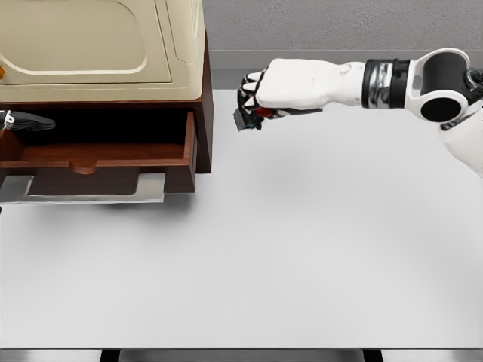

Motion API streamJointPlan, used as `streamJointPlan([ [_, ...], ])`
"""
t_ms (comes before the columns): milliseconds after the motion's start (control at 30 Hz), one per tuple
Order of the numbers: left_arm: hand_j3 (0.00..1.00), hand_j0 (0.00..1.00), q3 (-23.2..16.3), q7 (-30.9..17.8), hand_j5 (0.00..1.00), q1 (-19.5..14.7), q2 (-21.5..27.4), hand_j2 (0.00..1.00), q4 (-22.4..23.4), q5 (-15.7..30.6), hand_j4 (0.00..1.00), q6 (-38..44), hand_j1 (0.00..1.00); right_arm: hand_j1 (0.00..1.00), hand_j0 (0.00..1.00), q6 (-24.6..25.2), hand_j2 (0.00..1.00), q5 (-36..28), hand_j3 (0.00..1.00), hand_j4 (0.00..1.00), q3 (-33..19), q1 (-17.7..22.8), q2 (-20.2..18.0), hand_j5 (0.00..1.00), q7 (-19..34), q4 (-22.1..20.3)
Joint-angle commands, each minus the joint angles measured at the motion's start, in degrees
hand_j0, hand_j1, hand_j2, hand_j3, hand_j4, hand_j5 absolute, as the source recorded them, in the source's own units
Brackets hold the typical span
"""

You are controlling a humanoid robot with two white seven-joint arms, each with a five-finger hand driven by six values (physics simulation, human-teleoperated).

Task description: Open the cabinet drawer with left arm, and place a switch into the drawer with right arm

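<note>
- The dark brown wooden cabinet with a cream moulded top (113, 45) stands at the far left corner of the white worktop (302, 249). Its brown wooden drawer (98, 154) is pulled out toward the near edge, with its silver bar handle (90, 192) in front.
- The right hand (260, 98), white with dark fingers, hangs above the far part of the worktop, just right of the cabinet's right side. Its fingers are curled around a small dark switch with a red part (249, 117).
- The switch is clear of the worktop, held in the hand, beside the cabinet and not yet over the drawer's open box.
- Only a dark fingertip of the left hand (26, 121) shows, at the picture's left edge above the drawer's inside; whether its fingers are spread or curled I cannot tell.
- Handling, as a judgement: the switch looks like a small, rigid plastic part, probably light, so weight should not strain the grip.
- Its smooth faces may slip, and being so small it could twist between the fingers.
- The best hold is likely across its two opposite flat sides, leaving the underside free so it can be set down flat in the drawer.
</note>
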Motion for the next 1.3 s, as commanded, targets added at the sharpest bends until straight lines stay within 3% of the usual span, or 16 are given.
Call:
streamJointPlan([
  [0, 1.00, 1.00, 0.0, 0.0, 1.00, 0.0, 0.0, 1.00, 0.0, 0.4, 1.00, 0.1, 1.00, 0.31, 0.31, 0.3, 0.31, -0.6, 0.31, 0.31, 0.9, -0.2, 0.8, 0.31, -0.1, -1.1],
  [233, 1.00, 1.00, 0.0, 0.0, 1.00, 0.0, 0.1, 1.00, 0.0, 0.4, 1.00, 0.0, 1.00, 0.31, 0.31, 0.3, 0.31, -3.1, 0.31, 0.31, 3.3, -3.3, 1.4, 0.31, -0.1, -4.8],
  [467, 1.00, 1.00, 0.0, 0.0, 1.00, 0.0, 0.1, 1.00, 0.0, 0.4, 1.00, 0.0, 1.00, 0.31, 0.31, 0.3, 0.31, -3.2, 0.31, 0.31, 9.0, -8.0, 7.3, 0.31, -0.1, -4.9],
  [667, 1.00, 1.00, 0.0, 0.0, 1.00, 0.0, 0.1, 1.00, 0.0, 0.4, 1.00, 0.0, 1.00, 0.31, 0.31, 0.3, 0.31, -3.2, 0.31, 0.31, 10.0, -11.2, 10.4, 0.31, -0.1, -4.1],
  [767, 1.00, 1.00, 0.0, 0.0, 1.00, 0.0, 0.0, 1.00, 0.1, 0.3, 1.00, 0.0, 1.00, 0.31, 0.31, 0.3, 0.31, -3.2, 0.31, 0.31, 11.1, -12.7, 12.6, 0.31, -0.1, -1.2],
  [1033, 1.00, 1.00, -0.1, 0.0, 1.00, 0.0, 0.0, 1.00, 0.1, 0.3, 1.00, -0.1, 1.00, 0.31, 0.31, 0.3, 0.31, -3.0, 0.31, 0.31, 14.7, -17.0, 23.2, 0.31, -0.1, 12.5],
  [1267, 1.00, 1.00, -0.1, 0.0, 1.00, 0.0, 0.0, 1.00, 0.3, 0.3, 1.00, 0.0, 1.00, 0.31, 0.31, 0.3, 0.31, -2.7, 0.31, 0.31, 15.8, -18.0, 27.1, 0.31, -0.1, 18.0],
])
